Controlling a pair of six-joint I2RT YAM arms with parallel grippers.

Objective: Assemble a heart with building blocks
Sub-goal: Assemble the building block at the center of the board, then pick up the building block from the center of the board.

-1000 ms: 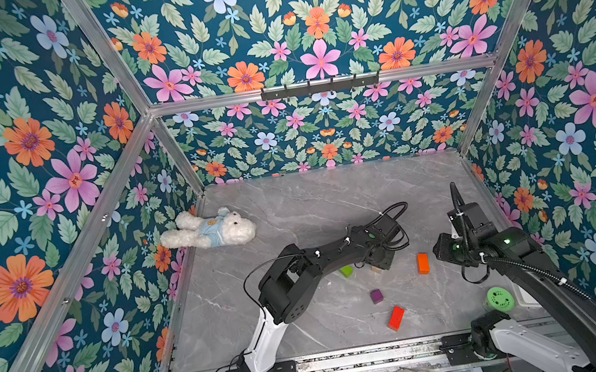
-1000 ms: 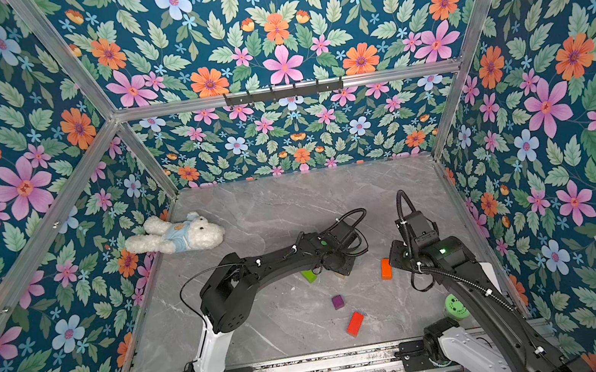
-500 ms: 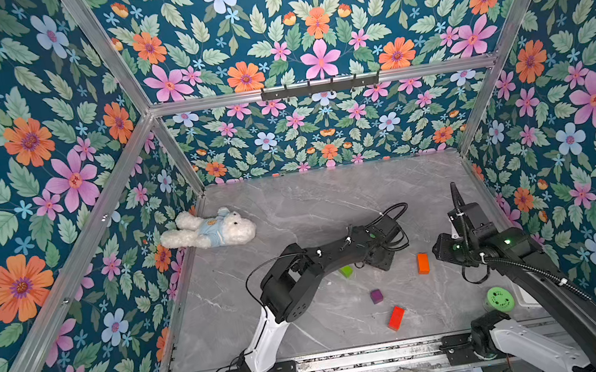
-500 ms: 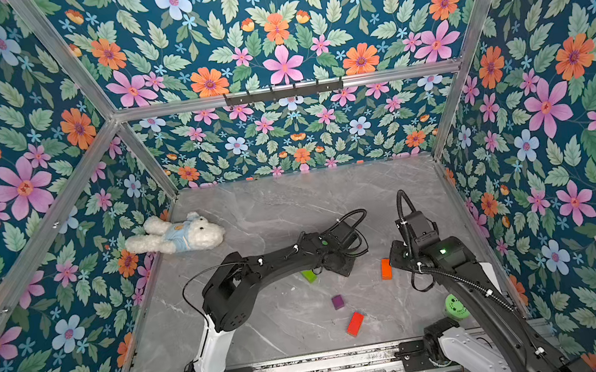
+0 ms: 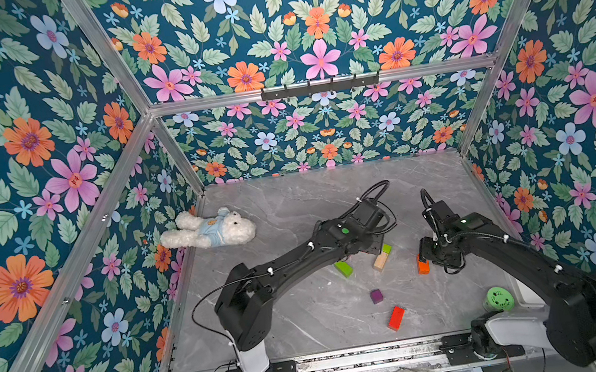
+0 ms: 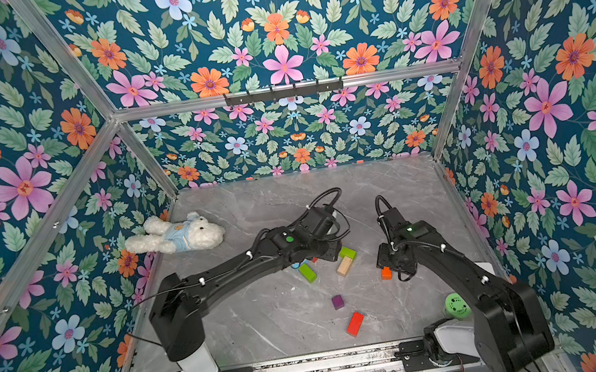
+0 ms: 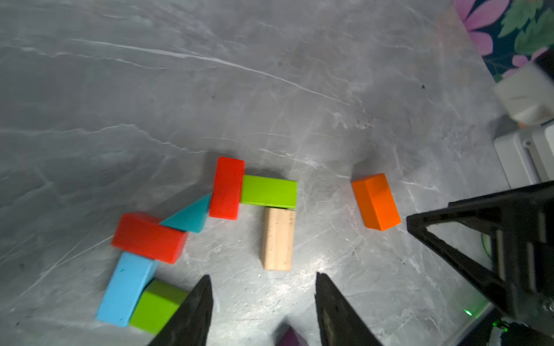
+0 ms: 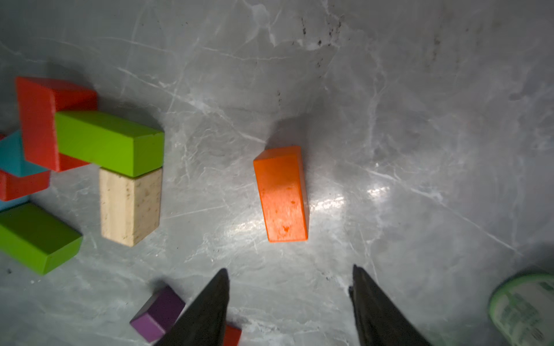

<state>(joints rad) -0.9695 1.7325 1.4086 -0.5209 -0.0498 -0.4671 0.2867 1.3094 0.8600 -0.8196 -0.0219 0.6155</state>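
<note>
A toy bear [image 5: 211, 232] lies far left. Mid-table, the half-built heart [image 7: 227, 191] of joined blocks [image 7: 269, 191] is mostly hidden from above by the outstretched left arm [image 5: 298, 255]. The left gripper [image 7: 263, 280] hangs close by it, spread and empty. A purple cube [image 5: 376, 296] and red block [image 5: 396, 317] lie loose in front. The orange block [image 8: 281, 194] lies alone just by the right gripper [image 8: 289, 269], also spread and empty, on the bent right arm [image 5: 518, 254]. A green tub [image 5: 499, 299] stands far right.

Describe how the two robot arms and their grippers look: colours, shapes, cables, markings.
Both the left arm and right arm are black with a white base link, a green indicator light, looped black cables and white clips. The left gripper and right gripper have dark, pointed wedge fingers.
</note>
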